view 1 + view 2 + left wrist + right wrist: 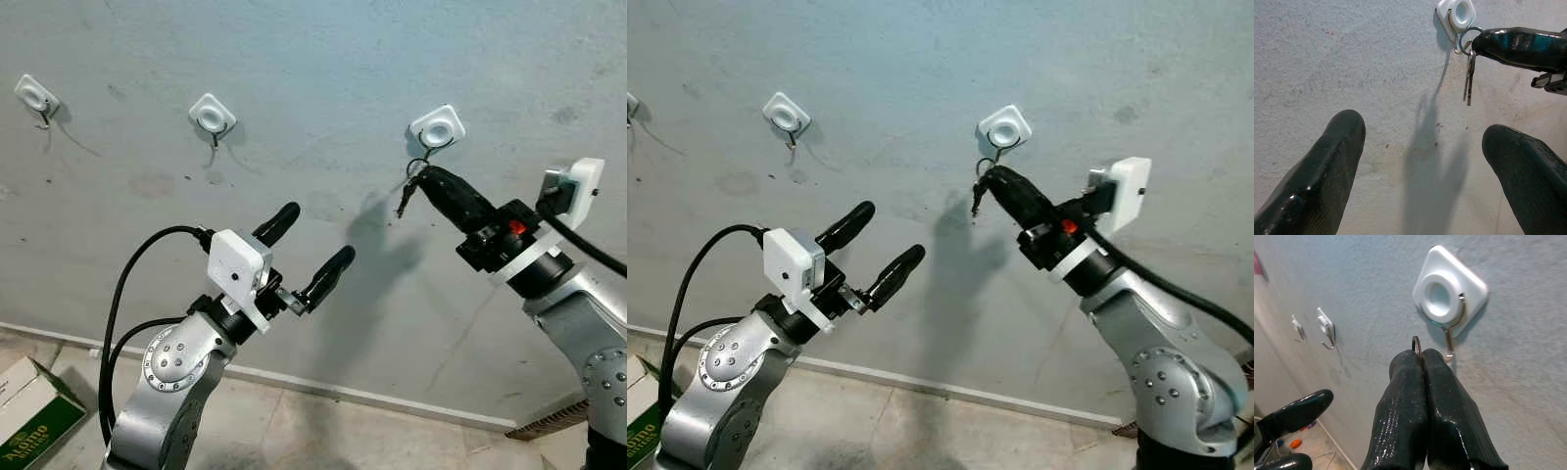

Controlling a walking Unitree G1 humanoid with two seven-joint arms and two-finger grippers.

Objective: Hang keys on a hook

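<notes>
The right gripper point(423, 179) pinched the keys point(1469, 81) by their ring just below the hook point(1452, 328), not yet hung. The left gripper point(312, 253) hovered agape, empty.

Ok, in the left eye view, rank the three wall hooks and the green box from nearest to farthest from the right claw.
1. Right hook, just above the right claw
2. Middle hook, leftward
3. Left hook and green box, far left: too close to call
</notes>
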